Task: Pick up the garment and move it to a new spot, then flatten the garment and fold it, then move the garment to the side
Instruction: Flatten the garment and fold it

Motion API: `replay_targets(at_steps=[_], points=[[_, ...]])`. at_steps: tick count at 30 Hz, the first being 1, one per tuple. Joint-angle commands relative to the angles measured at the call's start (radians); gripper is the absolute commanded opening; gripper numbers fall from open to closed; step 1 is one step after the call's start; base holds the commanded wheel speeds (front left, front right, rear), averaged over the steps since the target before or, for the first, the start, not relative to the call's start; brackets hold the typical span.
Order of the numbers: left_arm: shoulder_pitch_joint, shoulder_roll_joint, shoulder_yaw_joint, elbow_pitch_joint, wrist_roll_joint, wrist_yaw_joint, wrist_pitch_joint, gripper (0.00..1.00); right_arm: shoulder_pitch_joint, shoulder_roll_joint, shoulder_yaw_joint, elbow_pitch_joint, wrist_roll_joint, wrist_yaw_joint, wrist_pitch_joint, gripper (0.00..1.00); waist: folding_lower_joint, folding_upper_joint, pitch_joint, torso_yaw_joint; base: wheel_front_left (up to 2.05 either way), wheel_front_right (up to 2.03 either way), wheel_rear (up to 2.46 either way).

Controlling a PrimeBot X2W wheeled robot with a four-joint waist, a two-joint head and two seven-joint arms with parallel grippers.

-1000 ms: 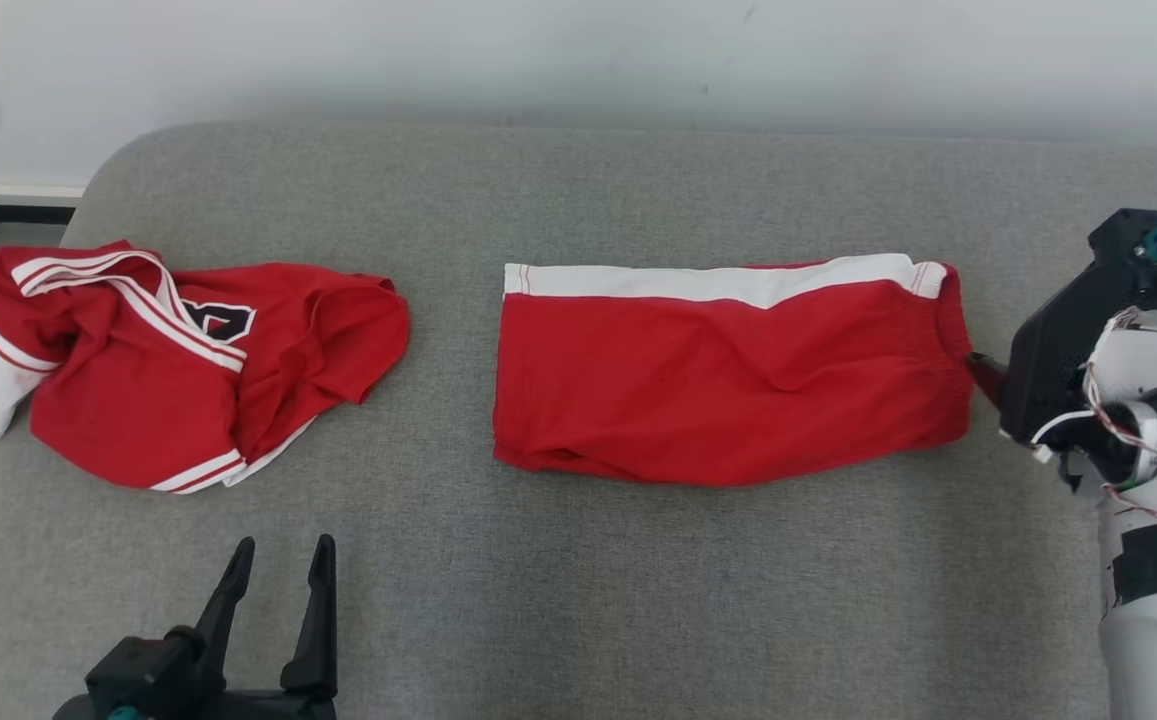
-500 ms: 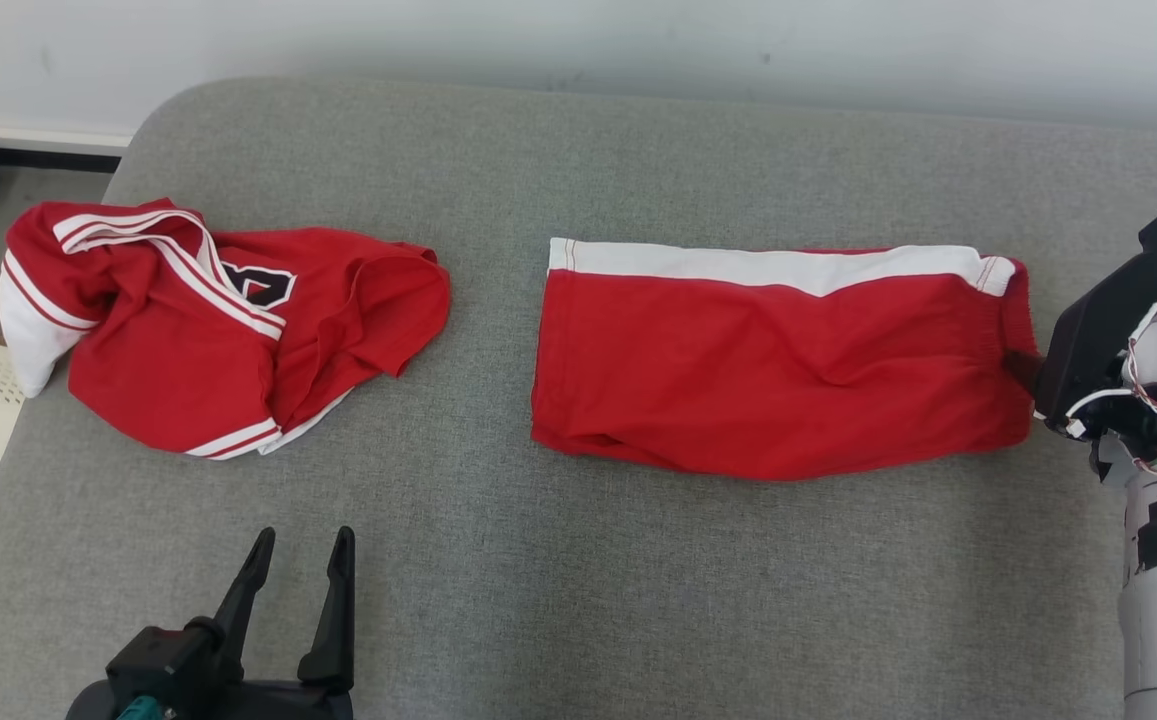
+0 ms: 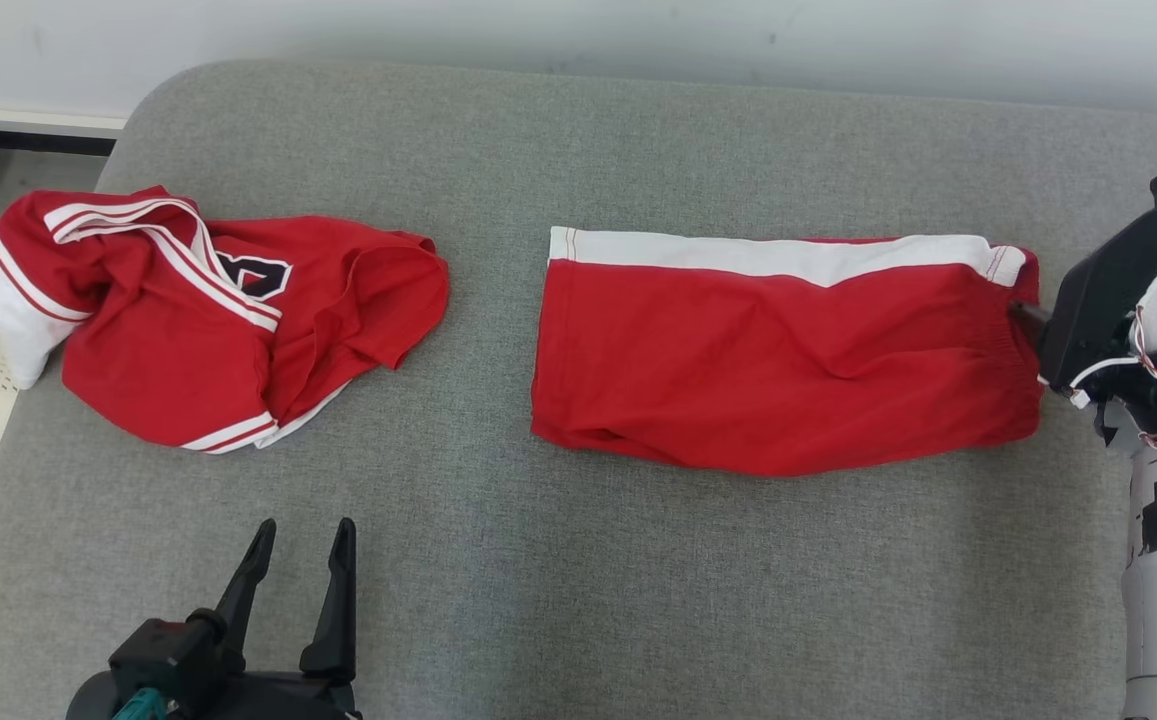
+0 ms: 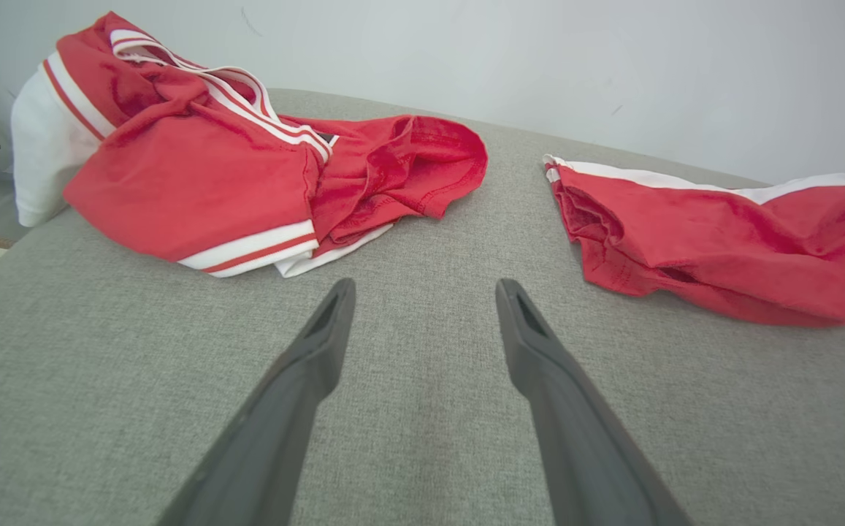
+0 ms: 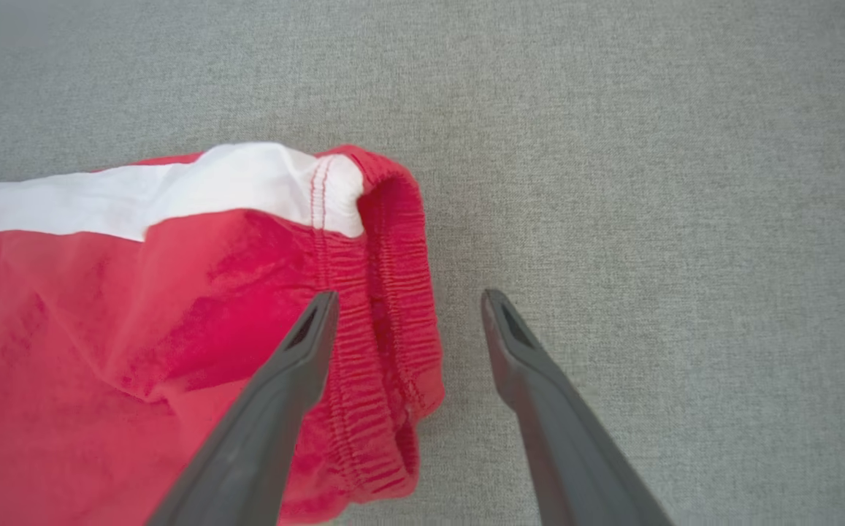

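Head camera: the view has shifted, so the grey cushion, the jersey and the red shorts sit further right and higher in frame.
Right gripper: its jaws have slid along the shorts' waistband, from the near half towards the white stripe.

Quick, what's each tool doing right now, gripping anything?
Left tool: open, holding nothing.
Right tool: open at the waistband of the red shorts, gripping nothing.
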Motion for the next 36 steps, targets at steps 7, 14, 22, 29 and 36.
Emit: replay_targets(at_steps=[7,14,22,29,36], points=[[-0.024,0.01,-0.007,0.011,-0.015,-0.004,-0.011,1.0,0.021,-0.003,-0.033,0.03,-0.005,0.0,0.021,1.0,0.0,-0.0001,0.008,0.021,0.0,0.0,0.0],[-0.029,0.01,-0.012,0.016,-0.017,0.0,-0.019,1.0,0.02,-0.003,-0.07,0.087,-0.014,0.0,0.023,1.0,0.0,-0.0001,0.017,0.04,0.0,0.0,0.0],[-0.041,0.008,-0.024,0.021,-0.016,-0.002,-0.028,1.0,0.003,-0.002,-0.081,0.146,-0.025,0.0,0.003,1.0,0.0,-0.0001,0.025,0.059,0.0,0.0,0.0],[-0.047,0.007,-0.031,0.028,-0.018,0.002,-0.031,1.0,-0.022,-0.001,-0.086,0.189,0.0,0.0,-0.001,0.78,0.0,-0.0001,0.024,0.071,0.0,0.0,0.0],[-0.044,0.006,-0.037,0.033,-0.02,0.006,-0.032,1.0,-0.037,-0.001,-0.081,0.226,-0.012,0.0,-0.004,0.0,0.0,-0.0001,0.013,0.078,0.0,0.0,0.0]])
